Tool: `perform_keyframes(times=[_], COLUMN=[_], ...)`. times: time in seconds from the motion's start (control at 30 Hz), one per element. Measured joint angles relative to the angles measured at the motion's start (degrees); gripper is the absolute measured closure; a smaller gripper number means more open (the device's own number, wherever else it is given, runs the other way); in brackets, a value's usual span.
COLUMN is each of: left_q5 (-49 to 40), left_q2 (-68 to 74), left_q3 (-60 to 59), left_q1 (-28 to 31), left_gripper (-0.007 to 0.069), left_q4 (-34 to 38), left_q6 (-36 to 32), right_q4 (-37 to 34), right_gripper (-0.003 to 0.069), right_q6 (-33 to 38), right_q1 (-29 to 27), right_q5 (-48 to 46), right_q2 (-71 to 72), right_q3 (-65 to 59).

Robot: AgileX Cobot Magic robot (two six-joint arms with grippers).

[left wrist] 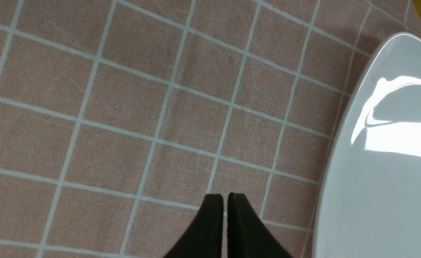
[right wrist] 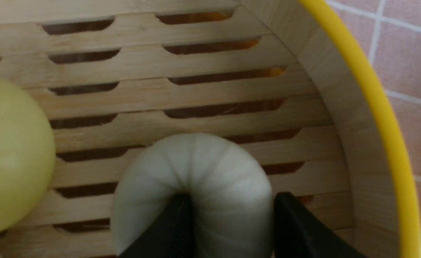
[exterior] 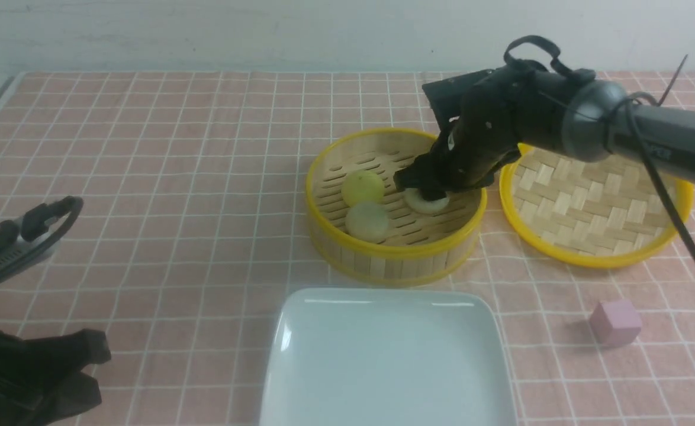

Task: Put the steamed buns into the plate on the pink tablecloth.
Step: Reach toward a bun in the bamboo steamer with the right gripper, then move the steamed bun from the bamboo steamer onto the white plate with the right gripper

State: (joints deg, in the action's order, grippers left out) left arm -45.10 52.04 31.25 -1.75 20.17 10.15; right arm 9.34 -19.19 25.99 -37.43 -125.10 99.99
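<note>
Right wrist view: right gripper [right wrist: 233,199] jaws apart astride a pale bun [right wrist: 196,168]; left gripper [left wrist: 226,202] nearly together.

Front cam sits on the robot's side between the arms, looking forward and down over the whole pink tablecloth [exterior: 146,177]. Left wrist cam points down at the cloth from close up and catches the plate [left wrist: 375,200] edge, which front sees too. Right wrist cam is way closer, inside the steamer basket [right wrist: 339,107], right on a pale bun [right wrist: 196,168]. Front shows both of those as well.

Glossy plate [exterior: 383,367], matt woven tablecloth [exterior: 146,177], bare slatted-wood steamer basket [exterior: 383,260], smooth pleated bun [right wrist: 196,172].
</note>
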Motion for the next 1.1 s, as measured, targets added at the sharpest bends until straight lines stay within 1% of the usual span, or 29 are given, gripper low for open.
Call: perform_keyframes(times=[0.1,0.17,0.2,0.23,0.27,0.33,0.4,0.47,0.53,0.6,0.63,0.67,0.7,0.73,0.77,0.83,0.9,0.93,0.97,1.0,1.03,1.07,1.1], left_q5=[0.00,0.00,0.00,0.00,0.00,0.00,0.00,0.06,0.06,0.06,0.06,0.10,0.10,0.10,0.10,0.10,0.10,0.10,0.10,0.10,0.10,0.10,0.10], left_q2=[0.00,0.00,0.00,0.00,0.00,0.00,0.00,0.00,0.00,0.00,0.00,0.00,0.00,0.00,0.00,0.00,0.00,0.00,0.00,0.00,0.00,0.00,0.00], left_q3=[0.00,0.00,0.00,0.00,0.00,0.00,0.00,0.00,0.00,0.00,0.00,0.00,0.00,0.00,0.00,0.00,0.00,0.00,0.00,0.00,0.00,0.00,0.00], left_q1=[0.00,0.00,0.00,0.00,0.00,0.00,0.00,0.00,0.00,0.00,0.00,0.00,0.00,0.00,0.00,0.00,0.00,0.00,0.00,0.00,0.00,0.00,0.00], left_gripper=[0.0572,0.0570,0.0569,0.0568,0.0567,0.0563,0.0560,0.0557,0.0553,0.0550,0.0550,0.0548,0.0548,0.0547,0.0546,0.0543,0.0539,0.0538,0.0538,0.0536,0.0535,0.0534,0.0532], left_q4=[0.00,0.00,0.00,0.00,0.00,0.00,0.00,0.00,0.00,0.00,0.00,0.00,0.00,0.00,0.00,0.00,0.00,0.00,0.00,0.00,0.00,0.00,0.00], left_q6=[0.00,0.00,0.00,0.00,0.00,0.00,0.00,0.00,0.00,0.00,0.00,0.00,0.00,0.00,0.00,0.00,0.00,0.00,0.00,0.00,0.00,0.00,0.00], right_q4=[-0.35,-0.35,-0.38,-0.78,-1.03,-2.60,-3.95,-7.16,-11.02,-15.03,-15.41,-18.48,-18.70,-19.84,-20.26,-20.55,-20.62,-20.62,-20.62,-20.62,-20.62,-20.62,-20.62], right_gripper=[0.0467,0.0576,0.0619,0.0637,0.0638,0.0638,0.0638,0.0638,0.0638,0.0638,0.0638,0.0638,0.0638,0.0638,0.0638,0.0633,0.0610,0.0610,0.0572,0.0552,0.0503,0.0494,0.0428], right_q6=[-0.31,-0.31,-0.25,0.14,0.52,2.51,3.31,5.21,8.10,10.04,10.12,10.60,10.66,10.67,10.72,10.78,10.84,10.84,10.84,10.84,10.84,10.84,10.84], right_q1=[0.00,0.00,0.00,0.00,0.00,0.01,0.01,0.28,1.78,4.20,4.48,6.84,7.15,9.58,10.56,12.31,13.03,13.03,13.11,13.11,13.11,13.11,13.11], right_q5=[-0.25,-1.77,-2.89,-4.39,-5.31,-11.47,-14.56,-17.42,-19.16,-18.81,-18.72,-16.39,-16.06,-12.66,-9.95,-3.74,2.14,2.14,6.05,6.99,8.21,8.43,8.60], right_q2=[-0.05,0.79,1.56,2.66,3.78,9.03,12.33,18.63,25.48,30.44,30.83,33.31,33.71,34.46,34.52,34.02,32.71,32.71,31.51,30.92,30.25,30.18,30.05], right_q3=[0.24,0.31,0.31,0.19,0.04,-0.24,-0.69,-2.61,-8.36,-15.31,-15.31,-22.39,-23.20,-29.30,-32.09,-38.26,-43.26,-43.26,-45.54,-46.26,-46.73,-46.80,-46.85])
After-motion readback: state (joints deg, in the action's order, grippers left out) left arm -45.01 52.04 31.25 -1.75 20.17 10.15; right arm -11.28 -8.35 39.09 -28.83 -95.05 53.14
